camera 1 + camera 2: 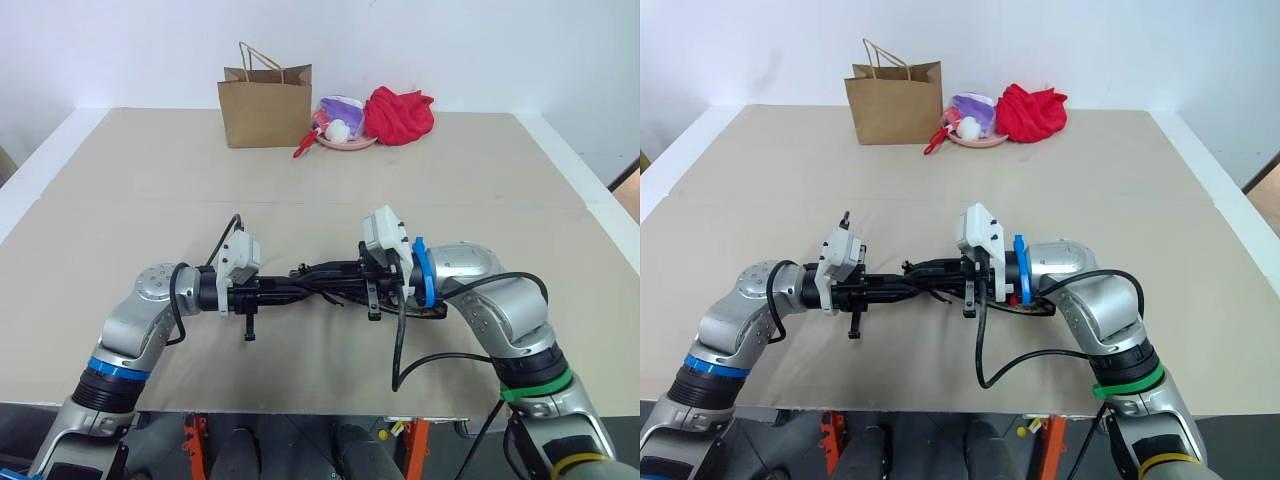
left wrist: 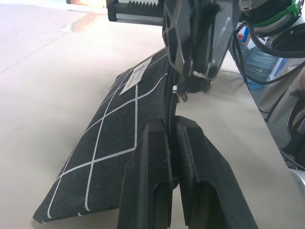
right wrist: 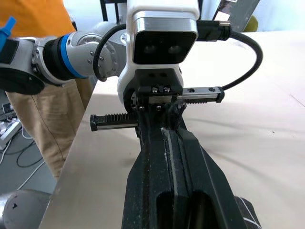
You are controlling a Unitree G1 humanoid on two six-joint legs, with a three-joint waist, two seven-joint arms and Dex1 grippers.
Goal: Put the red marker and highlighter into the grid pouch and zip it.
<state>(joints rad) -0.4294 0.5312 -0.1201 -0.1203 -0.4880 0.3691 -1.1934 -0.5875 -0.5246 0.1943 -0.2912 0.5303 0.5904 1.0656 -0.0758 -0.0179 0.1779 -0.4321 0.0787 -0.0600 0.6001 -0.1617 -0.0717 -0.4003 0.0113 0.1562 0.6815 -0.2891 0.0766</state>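
The grid pouch (image 2: 114,138), black with white lines and a small white label (image 2: 136,78), is held up on edge just above the table. My left gripper (image 2: 172,125) is shut on its zipper edge. My right gripper (image 2: 193,78) faces it from the other side, shut on the zipper pull (image 2: 182,94) a little further along that edge. In the head views the two grippers, left (image 1: 325,288) and right (image 1: 310,272), meet tip to tip over the near middle of the table (image 1: 130,180). The red marker and the highlighter are hidden.
At the table's far edge stand a brown paper bag (image 1: 266,105), a pink dish (image 1: 342,142) with small items, a red-handled tool (image 1: 303,148) and a bunched red cloth (image 1: 400,113). A person in tan trousers (image 3: 52,124) stands beside the table.
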